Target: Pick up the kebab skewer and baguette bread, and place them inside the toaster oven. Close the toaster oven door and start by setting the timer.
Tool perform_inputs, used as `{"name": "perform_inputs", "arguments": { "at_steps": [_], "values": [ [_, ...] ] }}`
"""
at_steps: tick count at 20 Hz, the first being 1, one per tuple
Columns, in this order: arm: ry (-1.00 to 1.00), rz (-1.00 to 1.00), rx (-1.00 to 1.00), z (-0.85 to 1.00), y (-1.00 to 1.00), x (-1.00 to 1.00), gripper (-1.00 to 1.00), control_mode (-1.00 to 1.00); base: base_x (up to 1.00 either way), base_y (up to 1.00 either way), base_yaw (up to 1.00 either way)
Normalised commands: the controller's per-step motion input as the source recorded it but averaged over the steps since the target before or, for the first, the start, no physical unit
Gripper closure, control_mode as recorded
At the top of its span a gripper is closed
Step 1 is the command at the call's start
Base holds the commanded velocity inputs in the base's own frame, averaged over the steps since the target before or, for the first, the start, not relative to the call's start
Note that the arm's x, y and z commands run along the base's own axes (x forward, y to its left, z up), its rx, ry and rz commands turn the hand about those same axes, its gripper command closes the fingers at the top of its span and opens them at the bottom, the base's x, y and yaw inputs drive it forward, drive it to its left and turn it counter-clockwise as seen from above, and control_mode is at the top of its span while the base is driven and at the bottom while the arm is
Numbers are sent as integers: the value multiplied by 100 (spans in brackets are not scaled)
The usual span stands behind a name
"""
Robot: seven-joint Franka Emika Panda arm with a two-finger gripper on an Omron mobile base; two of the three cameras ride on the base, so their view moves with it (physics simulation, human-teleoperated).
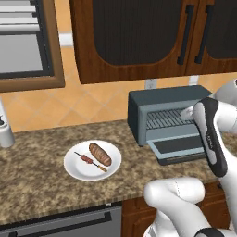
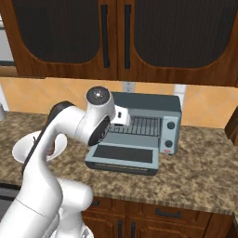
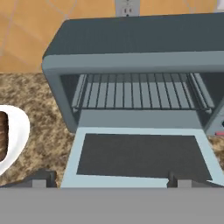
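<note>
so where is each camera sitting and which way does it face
Left base view: behind the arm's left, looking forward and down at the plate, kebab skewer, baguette bread and open toaster oven; white arm at right.
Right base view: behind the arm's right, same counter; arm at left.
Hand view: on the hand, facing the wire rack and dropped toaster oven door; open pincer tips below.
All share the oven.

I see a blue-grey toaster oven, a white plate, a reddish-brown baguette bread and a speckled brown tabletop.
</note>
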Motion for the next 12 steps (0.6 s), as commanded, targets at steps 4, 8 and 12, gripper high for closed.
{"name": "perform_inputs", "arguments": {
  "at_steps": [4,8,12],
  "values": [
    [-33,0,2,-12,-12,23,-100,-100,0,0,0],
    [-11,0,1,-11,-36,23,-100,-100,0,0,0],
    [-6,0,0,-5,-23,23,-100,-100,0,0,0]
  ]
}}
